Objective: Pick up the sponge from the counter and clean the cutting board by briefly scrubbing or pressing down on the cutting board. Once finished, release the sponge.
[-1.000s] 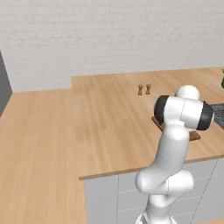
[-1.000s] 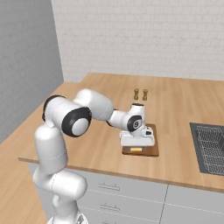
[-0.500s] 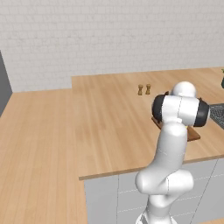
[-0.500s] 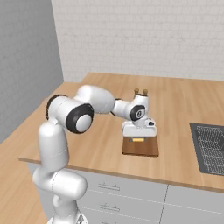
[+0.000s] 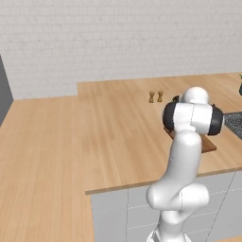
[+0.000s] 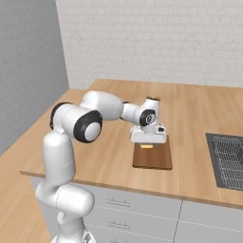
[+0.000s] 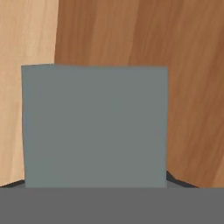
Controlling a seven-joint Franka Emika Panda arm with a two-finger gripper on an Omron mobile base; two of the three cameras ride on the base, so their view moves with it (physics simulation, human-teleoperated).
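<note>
The reddish-brown cutting board [image 6: 154, 157] lies on the light-wood counter [image 6: 199, 114], near its front edge. My gripper [image 6: 148, 143] points down over the board's far end, shut on the sponge [image 6: 147, 146], whose yellow layer peeks out under the hand. In the hand view the sponge's grey-green top [image 7: 94, 127] covers the centre, with the cutting board [image 7: 183, 65] behind it and the counter [image 7: 26, 35] at the left. A dark fingertip [image 7: 175, 180] shows beside the sponge. I cannot tell whether the sponge touches the board. In the left base view my arm hides most of the cutting board [image 5: 208, 144].
Two small brown shakers [image 5: 155, 96] stand on the counter beyond the board. A dark grey grid-patterned panel [image 6: 227, 159] is set into the counter to the right. A white brick wall [image 6: 156, 42] closes off the back.
My gripper has carried the sponge from the board's near part to its far end, away from the counter's front edge. The board has stayed put.
</note>
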